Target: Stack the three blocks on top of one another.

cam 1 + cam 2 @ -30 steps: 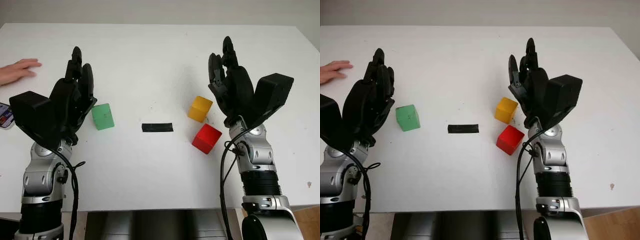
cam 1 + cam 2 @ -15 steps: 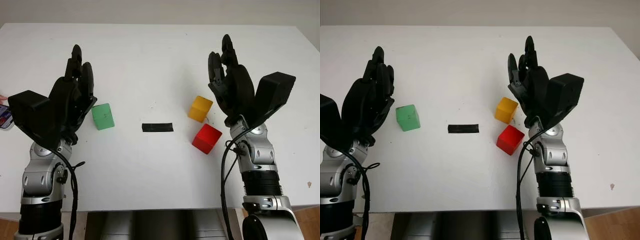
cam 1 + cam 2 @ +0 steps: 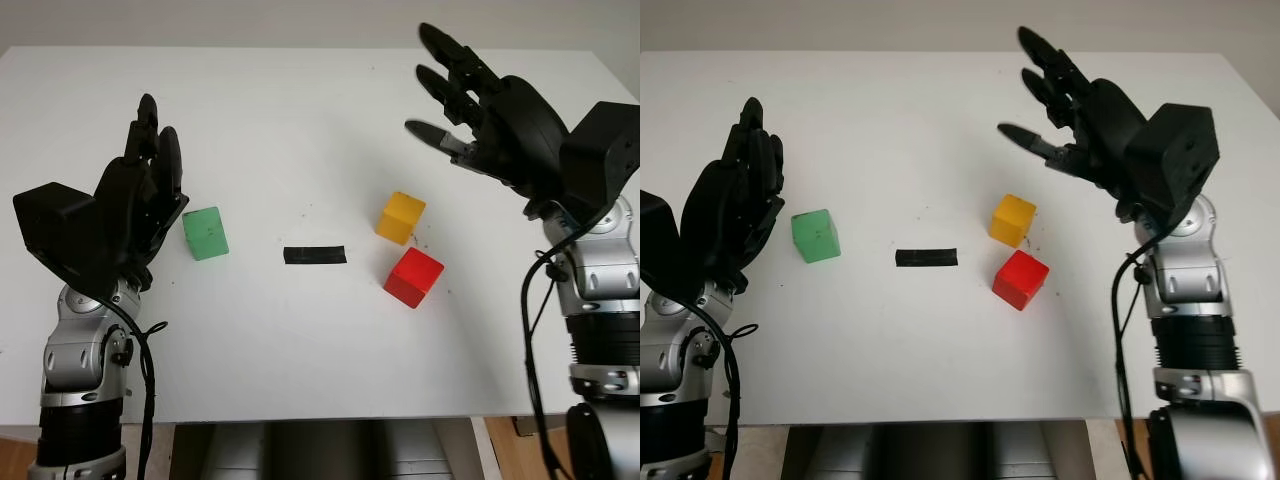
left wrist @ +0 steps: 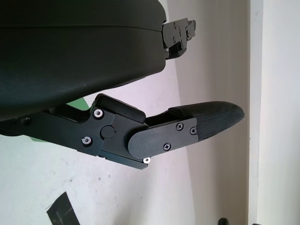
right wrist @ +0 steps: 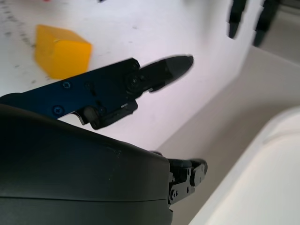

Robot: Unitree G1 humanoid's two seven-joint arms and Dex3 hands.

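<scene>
A white worktop (image 3: 300, 120) spreads beneath me, its three blocks all apart and none yet stacked. My right hand (image 3: 490, 120) hangs raised above the far right of the surface, released and holding nothing, beyond the yellow block (image 3: 401, 217). My left hand (image 3: 140, 200) stands open just beside the green block (image 3: 205, 233), gripping nothing either.

By my count: one green block on the left; one yellow block right of centre; one red block (image 3: 414, 277) near it on the side toward me, the two close but, as far as I can judge, not touching; and one strip of black tape (image 3: 315, 254) between the green block and the other pair. Three blocks, two hands, one strip.

The risks, as I judge them: yellow and red sit so near each other that my fingers, closing on one, could knock the other askew. The green block lies well apart from that pair, so it must be carried across, and a loose grasp could drop it on the way. Any block set down off-centre or tilted may topple the stack.
</scene>
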